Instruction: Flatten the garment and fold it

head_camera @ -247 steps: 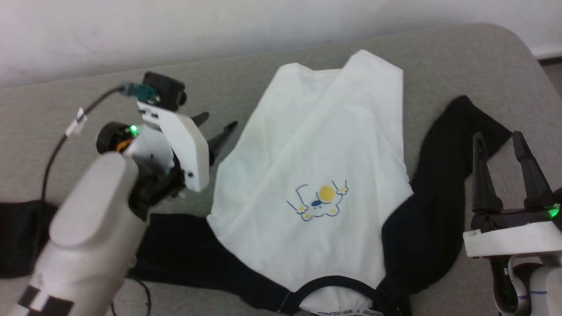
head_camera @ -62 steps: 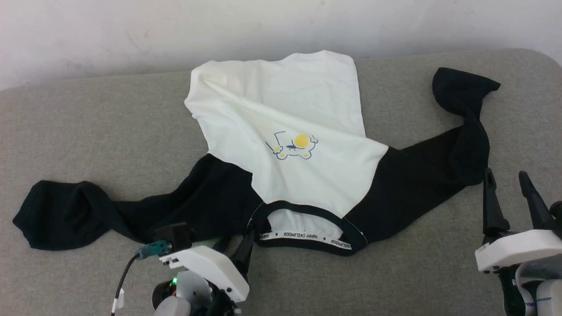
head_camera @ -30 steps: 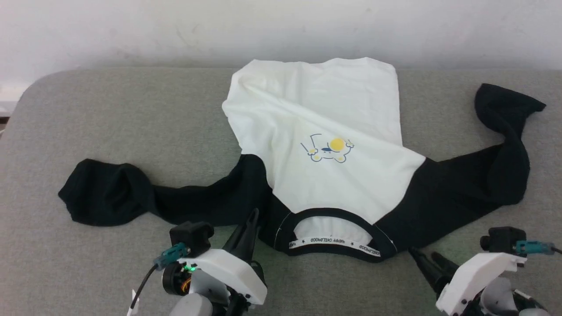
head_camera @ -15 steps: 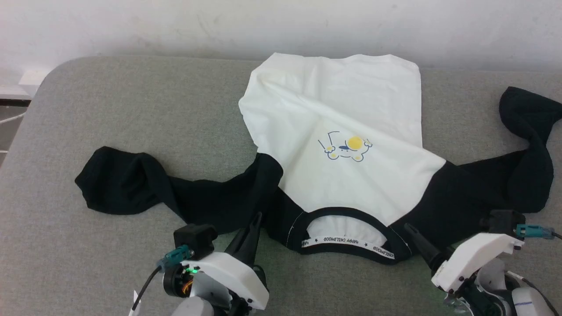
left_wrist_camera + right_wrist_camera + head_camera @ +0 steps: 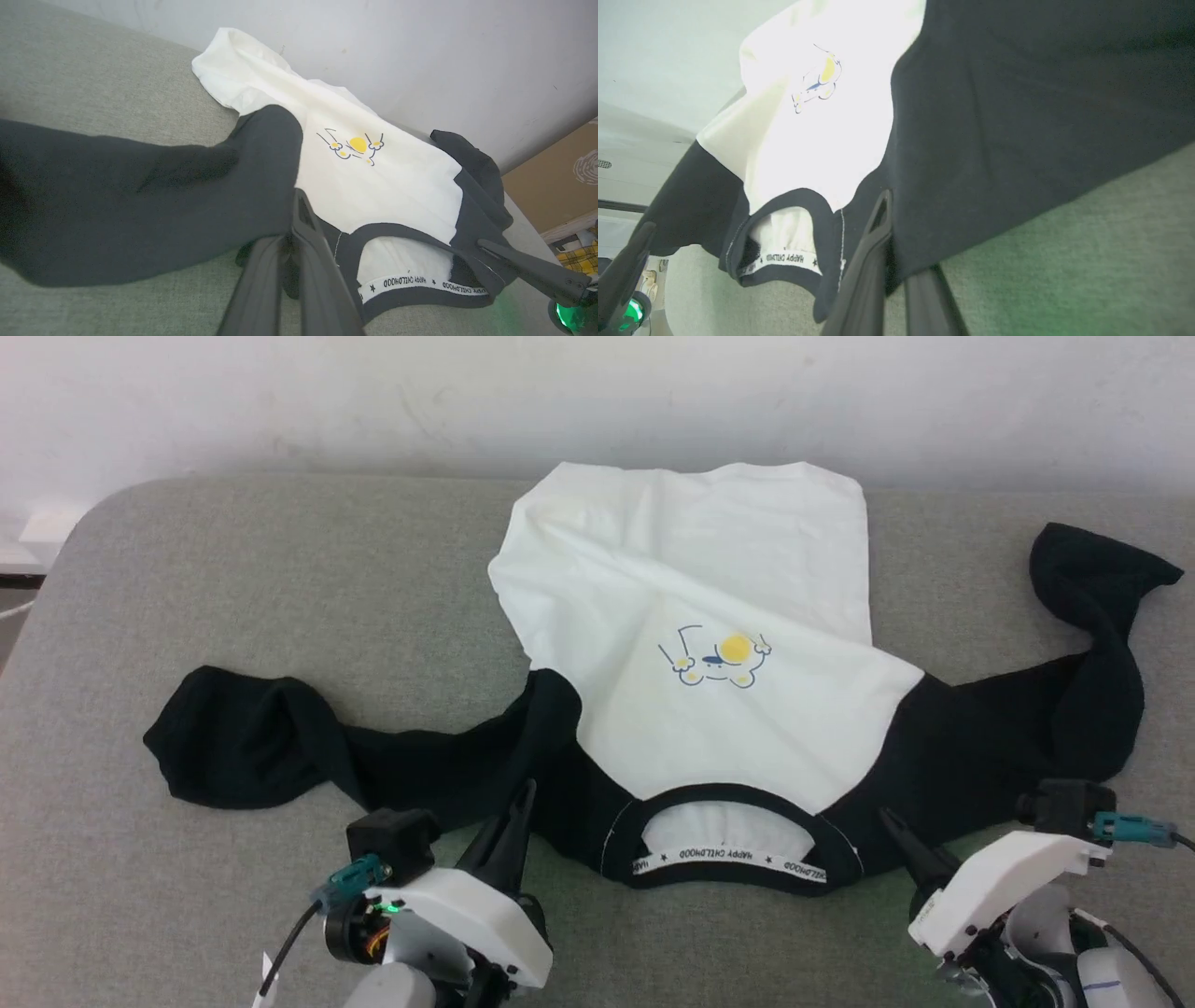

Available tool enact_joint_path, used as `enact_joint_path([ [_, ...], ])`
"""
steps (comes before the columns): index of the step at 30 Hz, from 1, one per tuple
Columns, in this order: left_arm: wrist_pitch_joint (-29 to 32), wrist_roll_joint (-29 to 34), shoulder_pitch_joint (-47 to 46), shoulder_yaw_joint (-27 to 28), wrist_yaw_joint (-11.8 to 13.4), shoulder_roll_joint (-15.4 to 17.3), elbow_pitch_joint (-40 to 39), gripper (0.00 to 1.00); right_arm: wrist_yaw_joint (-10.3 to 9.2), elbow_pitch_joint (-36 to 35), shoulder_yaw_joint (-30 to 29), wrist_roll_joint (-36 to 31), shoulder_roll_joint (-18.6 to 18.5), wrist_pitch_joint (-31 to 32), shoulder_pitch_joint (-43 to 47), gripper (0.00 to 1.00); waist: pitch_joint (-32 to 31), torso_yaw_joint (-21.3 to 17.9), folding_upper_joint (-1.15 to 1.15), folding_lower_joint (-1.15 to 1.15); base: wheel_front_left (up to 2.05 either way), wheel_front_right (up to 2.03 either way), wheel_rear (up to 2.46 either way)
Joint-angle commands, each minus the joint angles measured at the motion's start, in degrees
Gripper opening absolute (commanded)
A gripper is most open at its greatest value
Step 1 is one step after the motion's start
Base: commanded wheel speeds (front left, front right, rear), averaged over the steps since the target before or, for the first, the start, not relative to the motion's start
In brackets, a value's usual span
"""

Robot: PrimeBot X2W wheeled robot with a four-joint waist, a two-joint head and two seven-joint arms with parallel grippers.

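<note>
garment: lay mid-tabletop, cream front up and kinda wrinkly, collar at 6 o'clock, hem at 12
left sleeve: ran out to 9 o'clock, bunched at the end
right sleeve: ran to 3 o'clock, cuff kinked up toward 1
left hand: at 7 o'clock, clenched on the black shoulder beside the collar
right hand: at 5 o'clock, pinching the other shoulder's edge

Bare grey cushion far left of the garment; wall close behind its far hem.
</note>
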Motion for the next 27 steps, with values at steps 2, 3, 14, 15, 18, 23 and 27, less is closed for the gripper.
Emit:
enact_joint_path([
  [2, -0.42, -0.09, 0.41, 0.12, 0.12, 0.42, -0.66, 0.00, -0.09, -2.48, 0.19, -0.59, -0.19, -0.93, 1.15, 0.00, -0.96, -0.67, 0.00, 0.00, 0.00, 0.00, 0.00],
  [3, -0.48, -0.11, 0.48, 0.10, 0.07, 0.52, -0.96, 0.00, -0.09, -3.62, 0.31, -0.66, -0.41, -1.20, 1.49, 0.00, -1.20, -0.79, 0.00, 0.00, 0.00, 0.00, 0.00],
  [14, 1.99, -0.13, 0.73, 1.41, -0.18, 5.24, -13.24, 0.00, -0.09, -22.18, 0.34, 1.27, -6.61, -0.42, 3.47, 0.00, -5.94, -1.97, 0.00, 0.00, 0.00, 0.00, 0.00],
  [15, 2.80, -0.06, 0.33, 1.76, -0.02, 6.01, -15.26, 0.00, -0.09, -24.07, -0.03, 1.52, -7.49, -0.05, 3.02, 0.00, -6.38, -2.02, 0.00, 0.00, 0.00, 0.00, 0.00],
  [18, 5.35, 0.14, -1.78, 3.22, 0.35, 8.50, -21.25, 0.00, -0.09, -29.36, -1.29, 2.60, -9.75, 1.55, 0.71, 0.00, -7.54, -2.21, 0.00, 0.00, 0.00, 0.00, 0.00],
  [23, 10.62, 0.00, -7.95, 6.16, 1.01, 12.22, -29.85, 0.00, -0.09, -35.01, -3.55, 4.51, -13.27, 5.05, -6.85, 0.00, -9.16, -2.97, 0.00, 0.00, 0.00, 0.00, 0.00],
  [27, 15.11, -1.18, -13.80, 8.00, 1.19, 14.17, -34.00, 0.00, -0.09, -36.80, -3.56, 5.04, -16.10, 8.50, -14.47, 0.00, -10.20, -3.71, 0.00, 0.00, 0.00, 0.00, 0.00],
])
